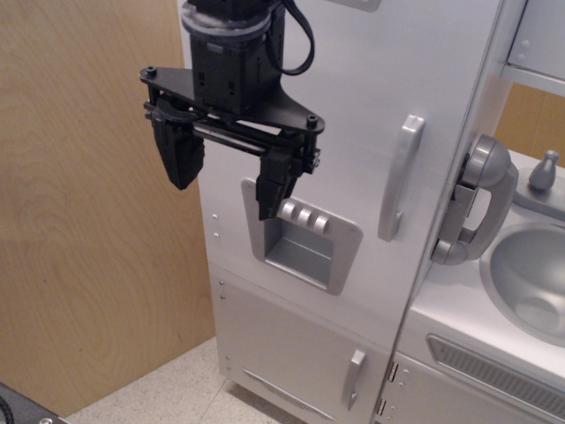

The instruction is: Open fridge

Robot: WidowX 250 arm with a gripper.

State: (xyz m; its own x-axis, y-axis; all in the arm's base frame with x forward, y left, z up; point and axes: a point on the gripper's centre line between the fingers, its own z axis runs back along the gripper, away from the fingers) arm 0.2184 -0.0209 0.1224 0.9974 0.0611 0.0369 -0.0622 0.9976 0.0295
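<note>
Black claw (pixel 228 175) spread wide before smooth white fridge (pixel 353 132); long silver handle (pixel 399 177) untouched.

Gripper (pixel 228 175): matte black throughout. Boxy black body beneath a pale grey collar ring. Flat triangular black crossplate with round screw heads at its corners. Thin metal rods run along its underside. Two thick, tapering black fingers (pixel 180 150). One black cable loops beside the body.
</note>
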